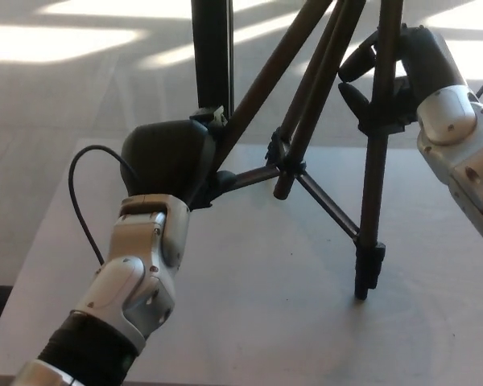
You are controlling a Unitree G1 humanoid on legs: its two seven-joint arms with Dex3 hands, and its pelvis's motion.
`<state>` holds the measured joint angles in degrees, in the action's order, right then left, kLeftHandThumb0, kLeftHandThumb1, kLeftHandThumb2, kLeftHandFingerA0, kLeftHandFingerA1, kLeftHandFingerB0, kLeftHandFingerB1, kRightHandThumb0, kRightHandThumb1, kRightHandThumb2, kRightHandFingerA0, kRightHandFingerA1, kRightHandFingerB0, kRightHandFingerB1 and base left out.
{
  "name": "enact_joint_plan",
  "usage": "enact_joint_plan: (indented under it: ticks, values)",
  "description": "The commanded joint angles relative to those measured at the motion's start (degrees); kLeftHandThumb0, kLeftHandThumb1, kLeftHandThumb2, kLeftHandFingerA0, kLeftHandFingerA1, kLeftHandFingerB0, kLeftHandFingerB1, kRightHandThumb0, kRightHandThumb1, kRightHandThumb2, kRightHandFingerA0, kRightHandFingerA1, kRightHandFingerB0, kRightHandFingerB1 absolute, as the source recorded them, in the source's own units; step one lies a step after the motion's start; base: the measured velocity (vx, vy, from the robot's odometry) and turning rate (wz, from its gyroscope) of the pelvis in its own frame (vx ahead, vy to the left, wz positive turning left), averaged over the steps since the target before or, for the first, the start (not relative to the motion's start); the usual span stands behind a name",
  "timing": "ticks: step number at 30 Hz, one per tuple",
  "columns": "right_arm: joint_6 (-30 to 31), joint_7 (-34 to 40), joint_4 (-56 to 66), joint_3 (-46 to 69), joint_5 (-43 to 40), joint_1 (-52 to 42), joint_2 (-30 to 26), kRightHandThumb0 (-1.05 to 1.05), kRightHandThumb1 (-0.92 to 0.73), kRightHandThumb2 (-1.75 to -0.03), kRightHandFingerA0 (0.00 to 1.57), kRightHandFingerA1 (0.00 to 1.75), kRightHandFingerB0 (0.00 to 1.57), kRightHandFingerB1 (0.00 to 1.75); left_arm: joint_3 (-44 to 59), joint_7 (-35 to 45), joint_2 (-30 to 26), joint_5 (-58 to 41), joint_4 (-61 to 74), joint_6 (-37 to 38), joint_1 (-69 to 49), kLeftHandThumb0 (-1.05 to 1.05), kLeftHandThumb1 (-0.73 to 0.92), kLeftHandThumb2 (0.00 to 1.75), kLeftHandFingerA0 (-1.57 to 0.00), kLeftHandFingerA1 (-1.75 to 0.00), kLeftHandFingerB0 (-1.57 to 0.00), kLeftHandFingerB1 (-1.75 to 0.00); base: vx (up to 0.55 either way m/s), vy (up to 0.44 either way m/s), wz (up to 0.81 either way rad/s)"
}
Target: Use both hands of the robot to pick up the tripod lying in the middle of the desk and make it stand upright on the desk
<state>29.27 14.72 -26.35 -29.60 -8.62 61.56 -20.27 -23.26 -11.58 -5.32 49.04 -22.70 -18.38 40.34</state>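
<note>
The dark tripod (306,121) is nearly upright over the white desk (249,281). Its right leg (372,201) points straight down, and its rubber foot (366,273) touches the desktop. My left hand (167,157) is shut on the left leg at its lower clamp. My right hand (390,80) is shut on the upper part of the right leg. A thin brace (330,205) runs from the centre hub (286,157) to the right leg. The top of the tripod is cut off by the picture's upper edge.
A black cable (84,189) loops from my left wrist. The desk's far edge (249,145) runs behind the tripod, with sunlit grey floor (64,72) beyond. My left forearm (121,305) crosses the desk's near left part.
</note>
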Motion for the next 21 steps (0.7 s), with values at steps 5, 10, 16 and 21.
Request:
enact_joint_plan:
  ticks: [5, 10, 16, 21]
  values:
    - [-14.1, -5.4, 6.6, -6.6, 17.4, 3.7, -3.1, -0.20, -0.42, -1.25, 0.92, 1.75, 0.82, 1.56, -4.3, 3.5, 2.6, -0.9, 0.4, -2.7, -7.8, -0.13, 0.53, 0.61, -0.87, -1.66, -0.71, -1.07, 0.00, 0.000, 0.00]
    - [-13.3, -4.8, 7.7, -7.3, 17.9, 1.7, -2.3, -0.21, -0.44, -1.24, 0.91, 1.75, 0.82, 1.46, -5.0, 2.5, 2.2, -0.7, 0.6, -2.6, -9.5, -0.12, 0.47, 0.73, -0.91, -1.70, -0.83, -1.28, 0.00, 0.000, 0.00]
    - [-14.2, -5.5, 8.0, -7.6, 19.1, -0.2, -2.7, -0.21, -0.42, -1.26, 0.93, 1.75, 0.81, 1.50, -4.8, 2.1, 1.8, -2.0, 0.2, -1.8, -10.4, -0.17, 0.47, 0.67, -0.90, -1.59, -0.81, -0.88, 0.00, 0.000, 0.00]
    - [-13.8, -6.7, 7.7, -6.9, 18.9, -1.4, -2.4, -0.20, -0.42, -1.27, 0.93, 1.75, 0.81, 1.49, -4.7, 1.8, 1.7, -2.6, 0.2, -1.7, -11.0, -0.12, 0.49, 0.69, -0.90, -1.71, -0.83, -1.26, 0.00, 0.000, 0.00]
